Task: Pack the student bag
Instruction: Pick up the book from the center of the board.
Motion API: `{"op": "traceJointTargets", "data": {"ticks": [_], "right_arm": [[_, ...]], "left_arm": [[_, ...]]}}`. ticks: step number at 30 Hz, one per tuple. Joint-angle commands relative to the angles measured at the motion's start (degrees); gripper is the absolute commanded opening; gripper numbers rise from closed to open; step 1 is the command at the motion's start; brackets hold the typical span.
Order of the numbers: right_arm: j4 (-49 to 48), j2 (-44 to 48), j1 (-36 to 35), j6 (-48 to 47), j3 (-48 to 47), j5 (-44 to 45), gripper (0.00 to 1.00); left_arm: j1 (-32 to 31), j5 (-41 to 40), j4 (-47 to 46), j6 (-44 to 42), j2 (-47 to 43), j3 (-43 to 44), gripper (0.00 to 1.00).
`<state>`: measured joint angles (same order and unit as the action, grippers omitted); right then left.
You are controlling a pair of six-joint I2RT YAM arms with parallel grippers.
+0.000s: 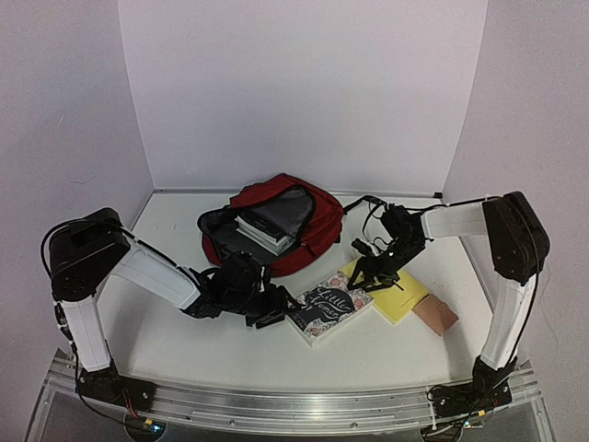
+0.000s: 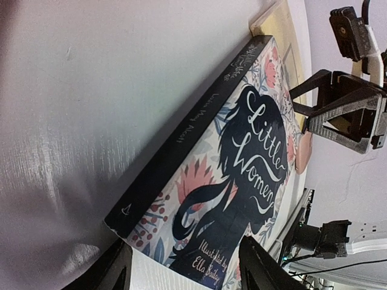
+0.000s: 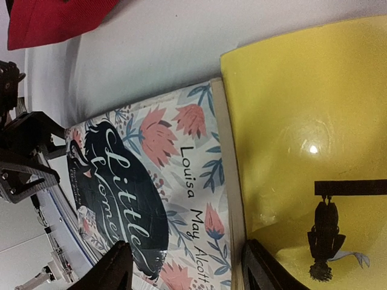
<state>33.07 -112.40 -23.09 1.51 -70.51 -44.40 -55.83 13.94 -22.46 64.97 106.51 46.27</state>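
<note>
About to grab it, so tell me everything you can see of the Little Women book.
The Little Women book is a closed paperback: floral cover, dark silhouette with white script, black spine. It lies flat, face up, on the table, near the student bag, its page edge against the yellow book. The left gripper, jaws open, straddles a spine corner, the right gripper the page edge; contact unclear.

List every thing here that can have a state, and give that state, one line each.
student bag: unzipped, mouth open, books inside.
Little Women book: closed, flat on the table, cover up.
yellow book: closed, flat, cover up.
left gripper: open, at the Little Women book's corner.
right gripper: open, over where the two books meet.
</note>
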Motion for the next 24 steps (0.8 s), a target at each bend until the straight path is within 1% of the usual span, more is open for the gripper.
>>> {"op": "traceJointTargets", "data": {"ticks": [1, 5, 6, 9, 12, 14, 16, 19, 20, 21, 23, 24], "right_arm": [[0.94, -0.53, -2.67, -0.96, 2.91, -0.87, 0.60], [0.92, 0.74, -5.05, -1.03, 4.78, -1.60, 0.57], [0.91, 1.10, -5.87, -1.07, 4.98, -2.09, 0.57], [0.79, 2.42, -7.41, -0.75, 5.46, -3.87, 0.54], [0.74, 3.23, -7.49, 0.05, 4.86, -4.34, 0.48], [0.58, 3.62, -7.50, 0.33, 4.13, -4.21, 0.41], [0.38, 3.62, -7.41, 1.14, 3.08, -4.56, 0.27], [0.08, 3.74, -7.18, 2.97, 1.51, -6.04, 0.09], [-0.01, 3.91, -7.02, 3.51, 1.15, -6.44, 0.04], [-0.09, 4.07, -6.88, 4.02, 0.81, -6.82, 0.01], [-0.19, 4.62, -6.53, 4.63, 0.18, -7.10, 0.00], [-0.19, 4.93, -6.38, 4.70, -0.05, -7.06, 0.00]], "left_arm": [[0.10, -0.93, 0.86, -2.64, 1.79, 5.96, 0.59], [1.16, -3.64, 6.09, -5.15, 0.69, 8.52, 0.56], [1.95, -3.58, 5.85, -4.53, 0.13, 8.12, 0.55], [5.11, -1.69, 1.06, -2.09, -1.52, 4.53, 0.52], [6.32, -1.36, -1.66, -1.32, -3.00, 2.02, 0.51], [6.36, -1.07, -1.46, -1.49, -3.02, 2.06, 0.51], [6.32, -0.71, -1.64, -1.34, -2.61, 2.07, 0.50], [6.35, -0.36, -2.67, -1.02, -2.35, 1.68, 0.50], [6.35, -0.38, -2.83, -0.98, -2.43, 1.48, 0.50], [6.34, -0.45, -3.01, -0.95, -2.54, 1.27, 0.50], [6.33, -0.51, -3.29, -1.13, -3.02, 0.97, 0.50], [6.37, -0.38, -3.11, -1.71, -3.40, 0.99, 0.52]]}}
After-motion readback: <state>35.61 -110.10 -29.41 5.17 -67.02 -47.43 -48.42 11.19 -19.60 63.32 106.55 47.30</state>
